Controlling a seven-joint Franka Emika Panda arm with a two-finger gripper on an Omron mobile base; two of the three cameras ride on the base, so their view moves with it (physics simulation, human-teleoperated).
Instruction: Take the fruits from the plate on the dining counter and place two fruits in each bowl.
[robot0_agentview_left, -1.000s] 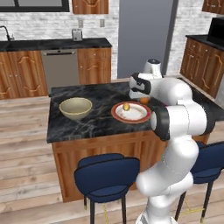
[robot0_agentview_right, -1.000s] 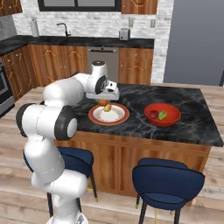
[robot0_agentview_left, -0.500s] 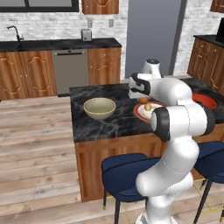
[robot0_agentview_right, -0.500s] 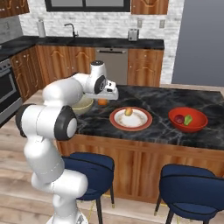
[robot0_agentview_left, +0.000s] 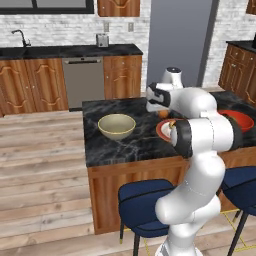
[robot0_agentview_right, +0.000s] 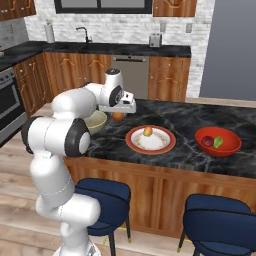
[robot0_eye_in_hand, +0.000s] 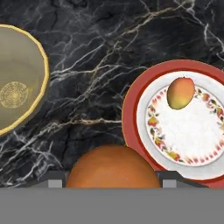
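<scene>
Hand view: the orange fruit is pinched between the gripper tips, carried over the dining counter between the plate and the beige bowl. The yellow-orange fruit is left on the plate; the dark red fruit and green fruit lie in the red bowl. The held fruit is best centred over the beige bowl, lowered inside its rim, then released.

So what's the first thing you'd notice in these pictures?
The big white robot arm, holding an orange fruit in its gripper above the dark marble counter, between the beige bowl and the red-rimmed plate. One yellow-orange fruit lies on the plate, and the red bowl holds two.
</scene>
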